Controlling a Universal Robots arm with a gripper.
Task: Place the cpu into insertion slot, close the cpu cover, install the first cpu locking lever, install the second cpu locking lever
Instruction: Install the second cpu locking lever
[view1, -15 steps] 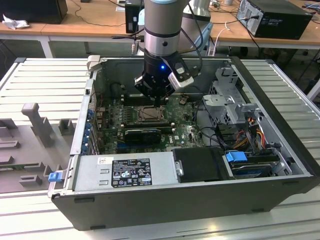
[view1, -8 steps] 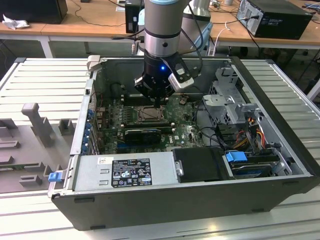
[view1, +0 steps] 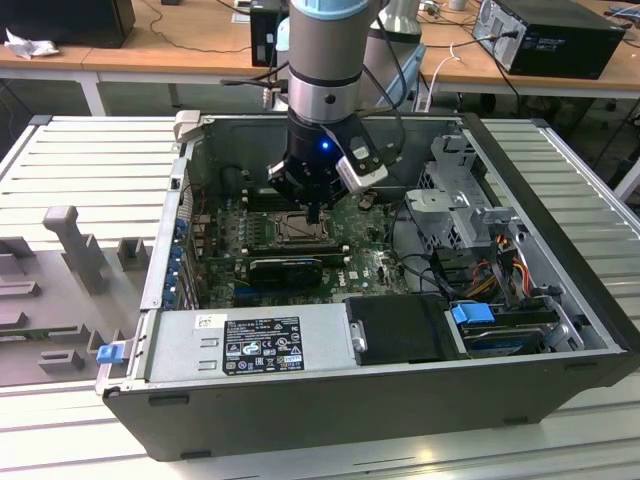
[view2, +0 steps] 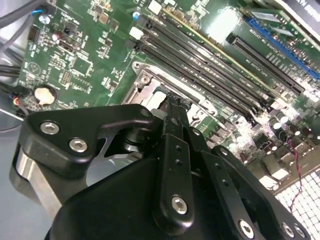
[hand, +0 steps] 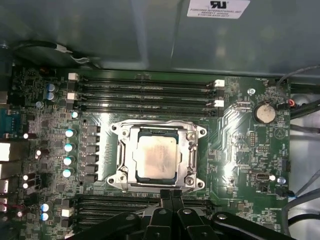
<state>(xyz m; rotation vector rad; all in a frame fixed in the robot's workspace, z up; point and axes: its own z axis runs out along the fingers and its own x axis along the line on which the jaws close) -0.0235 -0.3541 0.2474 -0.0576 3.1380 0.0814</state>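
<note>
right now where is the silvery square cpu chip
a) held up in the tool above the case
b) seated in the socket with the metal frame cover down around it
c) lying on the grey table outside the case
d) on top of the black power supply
b: in the first wrist view the pale silvery square cpu chip sits in the socket, showing through the window of the silver metal frame cover, with the tool at the socket's edge.

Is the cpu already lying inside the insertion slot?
Yes, in the first wrist view the cpu lies flat in the insertion slot, framed by its metal rim.
</note>
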